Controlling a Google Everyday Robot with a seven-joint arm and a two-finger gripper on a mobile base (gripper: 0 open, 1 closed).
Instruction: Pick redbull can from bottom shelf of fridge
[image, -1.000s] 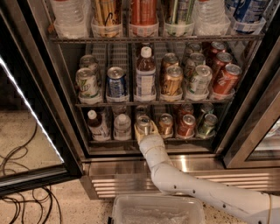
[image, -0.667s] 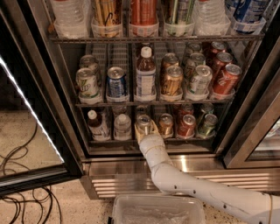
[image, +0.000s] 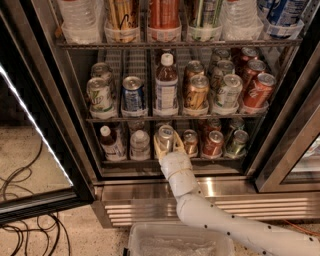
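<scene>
Fridge (image: 220, 186) shot from our run, door (image: 35, 165) swung open on the left side of the frame. The white arm (image: 210, 215) comes up from the lower right corner, crosses the ribbed steel grille (image: 135, 212) and reaches into the bottom shelf (image: 125, 161). The tool (image: 167, 141) is at the front of that rack, at about the frame's centre, and we see its cream fingers (image: 178, 145) hugging both sides of the redbull can (image: 165, 133), so it's clamped on it. The can is upright with its shiny silver top facing us, and it looks like it's lifted off the rack. Left of it on the same rack are two white-capped bottles, a clear one (image: 139, 145) just beside the tool and a brownish one (image: 111, 144) further left. To the right we've got a brown-gold can (image: 190, 142) just beside the tool, then a red can (image: 213, 144) and a green can (image: 237, 143), with more cans behind them that we can't make out well. The rack above carries bigger stuff: a green-and-white can (image: 99, 95), a blue can (image: 133, 94), a tall bottle (image: 166, 85) right above the tool, and a bunch of cans to the right. Down at the bottom edge there's a clear plastic bin (image: 150, 242), and black cables (image: 25, 230) are lying on the floor at lower left.
</scene>
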